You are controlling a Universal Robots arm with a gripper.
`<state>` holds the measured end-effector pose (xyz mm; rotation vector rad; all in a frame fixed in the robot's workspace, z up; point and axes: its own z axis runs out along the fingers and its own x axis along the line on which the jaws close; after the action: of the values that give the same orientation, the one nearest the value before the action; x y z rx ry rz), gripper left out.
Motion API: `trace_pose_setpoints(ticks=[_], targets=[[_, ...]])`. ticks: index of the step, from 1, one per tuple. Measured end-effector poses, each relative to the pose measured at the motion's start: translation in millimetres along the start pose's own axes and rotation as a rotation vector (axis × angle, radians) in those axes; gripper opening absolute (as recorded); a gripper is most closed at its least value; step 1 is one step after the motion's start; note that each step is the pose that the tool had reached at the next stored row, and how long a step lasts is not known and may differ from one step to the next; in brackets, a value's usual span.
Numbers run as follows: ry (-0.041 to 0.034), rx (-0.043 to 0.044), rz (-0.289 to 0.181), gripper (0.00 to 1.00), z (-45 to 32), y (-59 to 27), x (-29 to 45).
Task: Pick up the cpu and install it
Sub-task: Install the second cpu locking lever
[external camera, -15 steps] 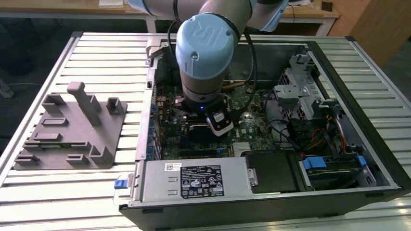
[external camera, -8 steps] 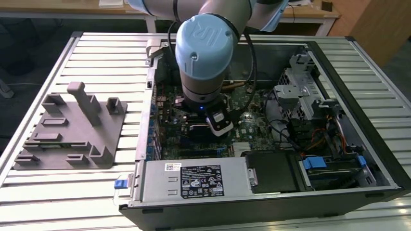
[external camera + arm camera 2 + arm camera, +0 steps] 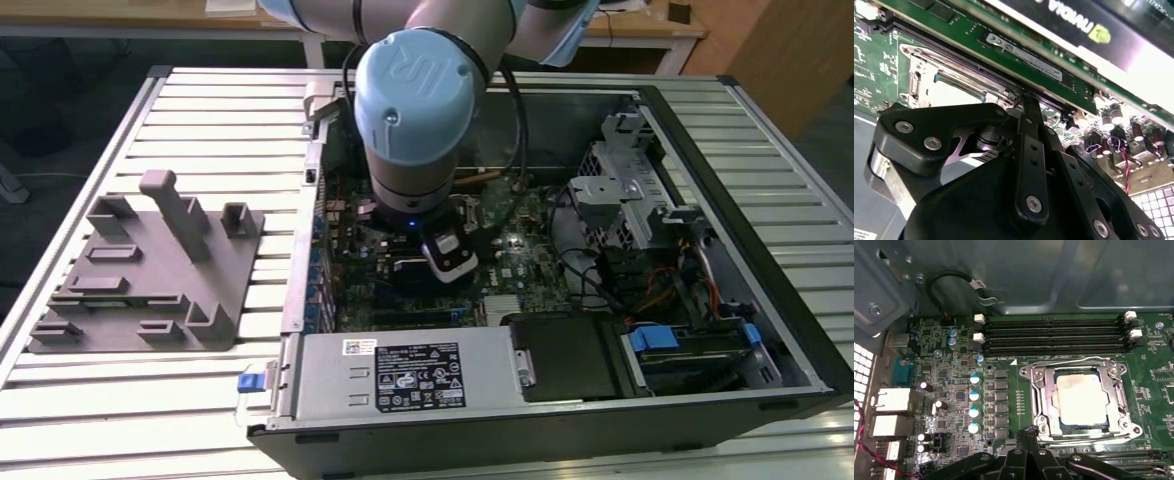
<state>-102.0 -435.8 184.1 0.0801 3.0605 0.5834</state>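
Observation:
The cpu, a pale shiny square chip, lies flat inside the metal socket frame on the green motherboard. In the second wrist view the cpu shows as a pale patch in the same frame, just beyond the fingertips. My gripper hovers at the socket's edge, beside the frame's corner, with its black fingers drawn together to a point and nothing seen between them. In the exterior view the gripper hangs low inside the open computer case, over the motherboard's middle.
A grey box with a white label fills the case's near side. A drive cage and cables stand at the exterior view's right. Memory slots run beside the socket. A grey moulded fixture sits on the slatted table.

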Motion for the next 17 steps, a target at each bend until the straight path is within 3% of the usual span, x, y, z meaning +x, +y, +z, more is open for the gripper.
trace_pose_setpoints(ticks=[11,17], targets=[[-0.0001,0.0004,0.001,0.11,0.7,4.6,1.2],[-0.0003,0.0001,0.001,0.11,-11.5,9.9,1.0]])
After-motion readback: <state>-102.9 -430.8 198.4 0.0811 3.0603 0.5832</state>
